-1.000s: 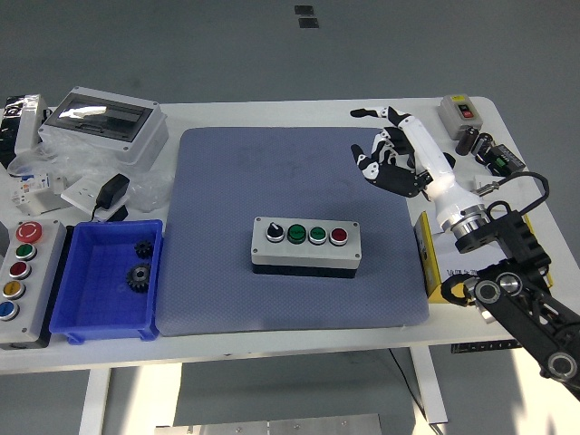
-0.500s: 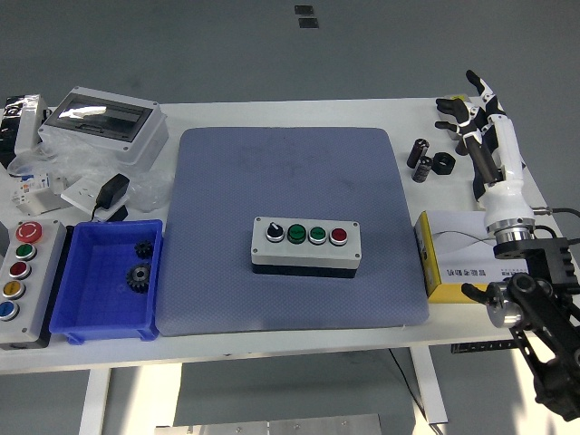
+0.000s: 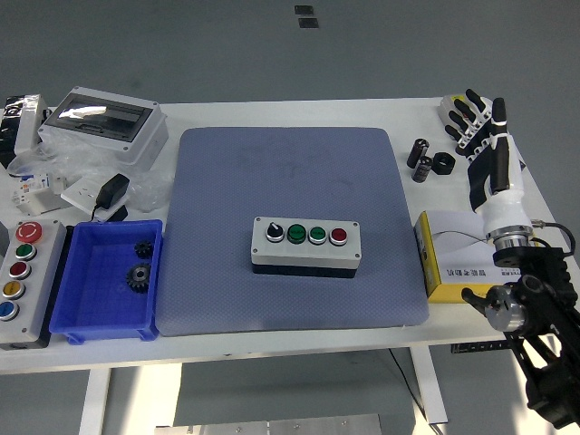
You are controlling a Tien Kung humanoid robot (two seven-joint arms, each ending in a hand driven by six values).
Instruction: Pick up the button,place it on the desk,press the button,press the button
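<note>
A grey box with a black knob, two green buttons and a red button [image 3: 306,245] lies flat in the middle of the blue-grey mat [image 3: 290,172]. My right hand [image 3: 469,118] is at the table's far right corner, well away from that box. Its black fingers [image 3: 464,107] are stretched out straight and spread, holding nothing. They lie over a small grey switch box [image 3: 446,106], of which only a corner shows. The white forearm runs down the right edge. The left arm is out of the picture.
Black cylinders [image 3: 428,159] stand left of the hand, and a yellow-edged box [image 3: 451,258] lies at the mat's right edge. A blue bin [image 3: 104,324] with gears [image 3: 139,272], a five-button panel [image 3: 23,270], a clear-lid enclosure [image 3: 104,122] and a black adapter [image 3: 113,190] fill the left side.
My right hand has swung from the mat's far right corner out to the table's far right corner, and its fingers now cover the small switch box. The four-button box has not moved.
</note>
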